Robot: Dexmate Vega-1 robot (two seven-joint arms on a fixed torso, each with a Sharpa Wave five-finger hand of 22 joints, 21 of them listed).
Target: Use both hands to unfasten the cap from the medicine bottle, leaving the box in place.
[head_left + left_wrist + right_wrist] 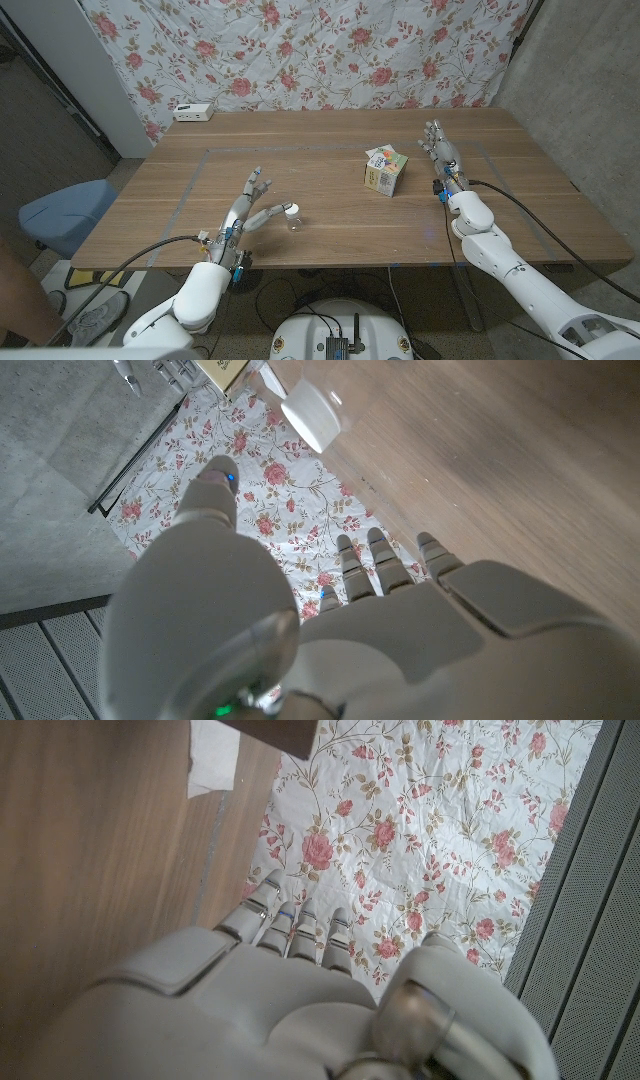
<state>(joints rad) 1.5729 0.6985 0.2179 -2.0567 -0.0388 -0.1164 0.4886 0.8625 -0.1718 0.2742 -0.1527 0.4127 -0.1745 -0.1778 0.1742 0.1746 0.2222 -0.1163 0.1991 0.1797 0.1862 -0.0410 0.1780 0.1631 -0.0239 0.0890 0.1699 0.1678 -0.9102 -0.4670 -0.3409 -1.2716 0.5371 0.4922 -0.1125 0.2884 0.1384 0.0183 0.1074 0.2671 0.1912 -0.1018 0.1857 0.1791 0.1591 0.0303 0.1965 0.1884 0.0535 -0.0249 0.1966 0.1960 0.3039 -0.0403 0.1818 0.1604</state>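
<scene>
We log two glossy white arms, black cables trailing; left hand [250, 205] and right hand [441, 148] grey, metal-jointed fingers.

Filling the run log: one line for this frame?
left hand: open, beside bottle | right hand: open, right of box | cap: on

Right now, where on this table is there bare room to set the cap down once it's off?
The widest bare wood lies in the middle, between the bottle and the box, and across the far side toward the white device. It is crowded at the near left, where the left hand reaches toward the bottle. The right hand stands just beside the box.
</scene>
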